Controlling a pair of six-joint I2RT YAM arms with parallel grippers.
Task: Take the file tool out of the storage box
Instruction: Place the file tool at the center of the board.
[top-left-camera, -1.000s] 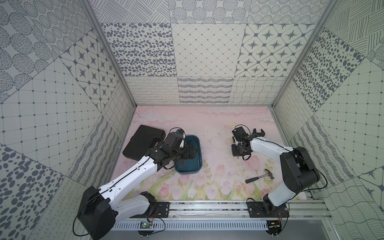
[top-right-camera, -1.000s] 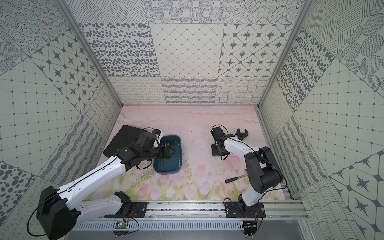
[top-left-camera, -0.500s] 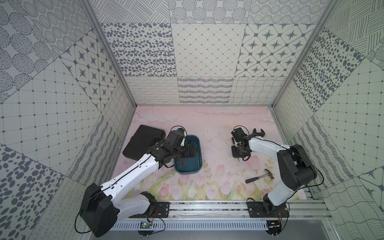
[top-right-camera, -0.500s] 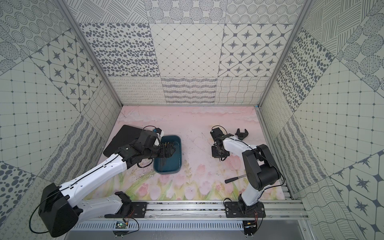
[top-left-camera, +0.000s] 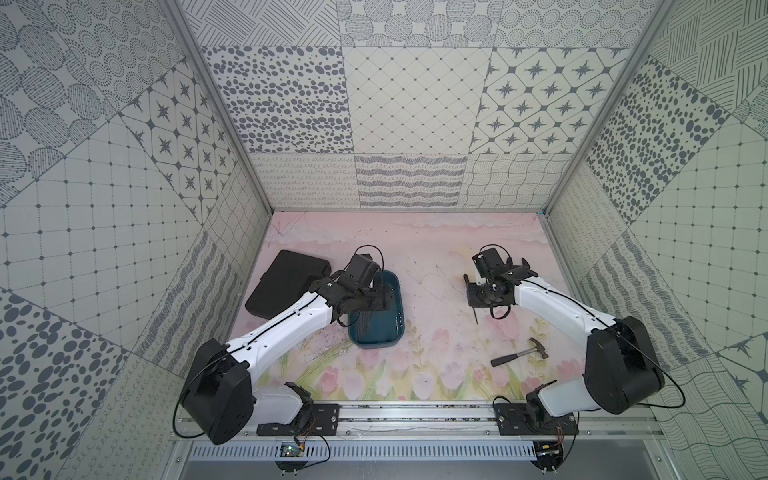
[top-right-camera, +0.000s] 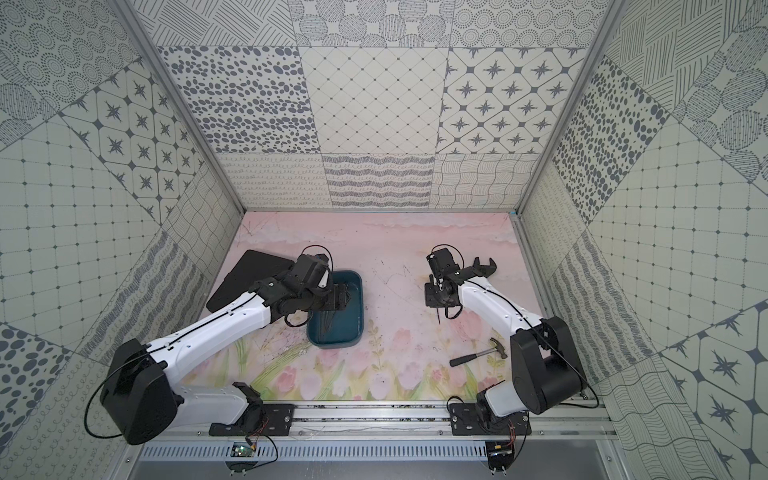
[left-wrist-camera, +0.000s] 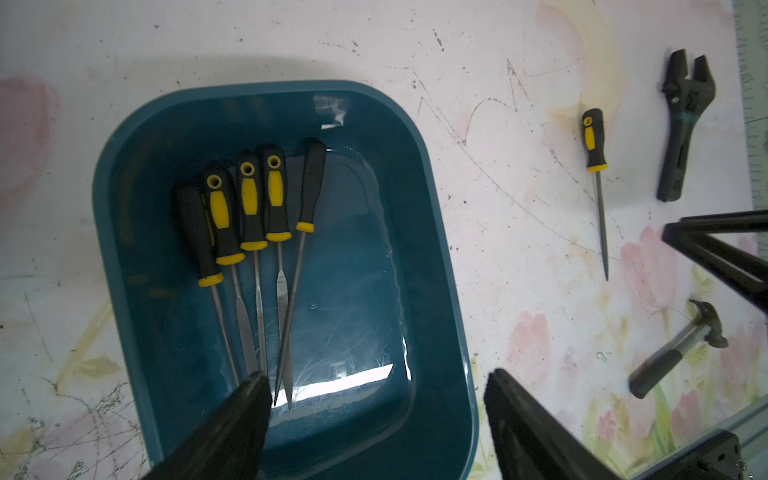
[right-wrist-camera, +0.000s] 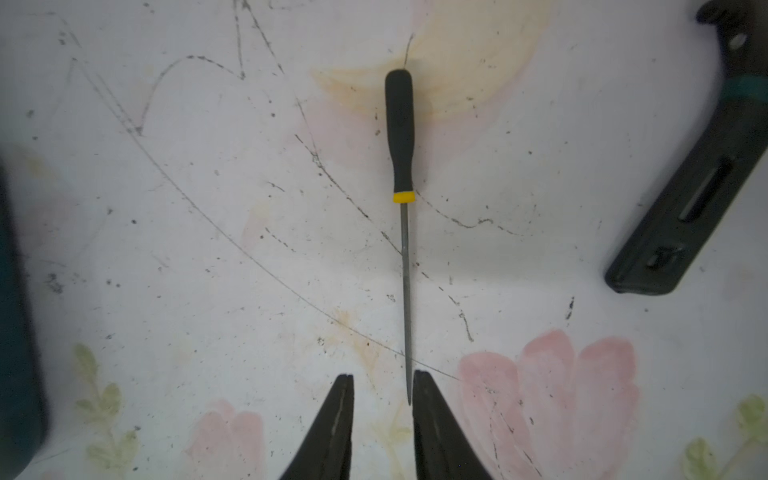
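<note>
Our right end effector (right-wrist-camera: 382, 384) has just parted to a narrow gap, releasing the file tool (right-wrist-camera: 400, 137), which lies free on the tabletop (right-wrist-camera: 208, 249): one is out. In the left wrist view, the left end effector (left-wrist-camera: 376, 386), wide but narrowing, hangs over the storage box (left-wrist-camera: 129, 270), where five more files (left-wrist-camera: 257, 216) lie bunched. In a top view, hammer (top-right-camera: 478, 355), adjustable wrench (top-right-camera: 484, 266) and black case (top-right-camera: 249, 274) block nothing.

Dark teal storage box (left-wrist-camera: 257, 89). Its file tools (left-wrist-camera: 249, 208): black handles, yellow inserts and collars, grey shafts. The lone file tool (right-wrist-camera: 400, 133): black handle, yellow collar. Pale pink counter (right-wrist-camera: 208, 187), painted tulips, green leaves, dark scuffs. Black wrench (left-wrist-camera: 681, 124), teal band. Grey-on-white patchwork walls (top-left-camera: 407, 91).
</note>
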